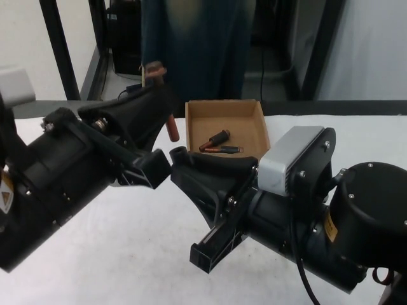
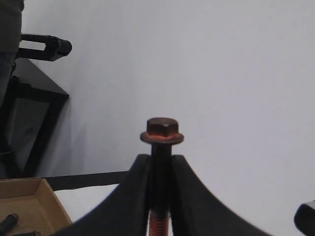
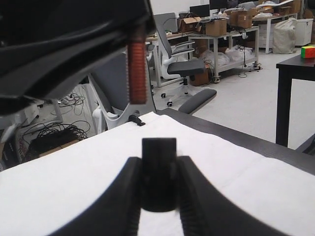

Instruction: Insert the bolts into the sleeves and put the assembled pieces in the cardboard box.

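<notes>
The white-covered counter (image 1: 95, 267) carries everything, and in the high view much of it is hidden behind the two black arms. The left arm (image 1: 57, 184) and right arm (image 1: 318, 216) each wear a small yellow sticker, (image 1: 5, 194) and (image 1: 331, 225), with print too small to read. A grey camera housing (image 1: 289, 155) sits on the right arm's wrist. Beyond the arms, at the counter's far edge, the open cardboard box (image 1: 254, 117) holds two slim dark pieces with reddish parts (image 1: 219, 138), lying close together. Whether they are assembled cannot be told. The left jaws are pressed on the bolt (image 2: 161, 130), pinching its shank. Its hex head stands above the fingertips, and the jaws hide the shank's middle. The orange-red threaded end (image 3: 137, 73) hangs below them, just beside the box's near corner in the high view. The right jaws pinch the black sleeve (image 3: 158, 172) upright, its open top just below the bolt's tip, apart from it and not in line with it. The left jaws' dark bulk blocks the upper part of the right wrist view. Past it are an office chair (image 3: 182, 64), loose cables (image 3: 49, 132) on the floor and a coloured cube (image 3: 307, 50) on a black table.
</notes>
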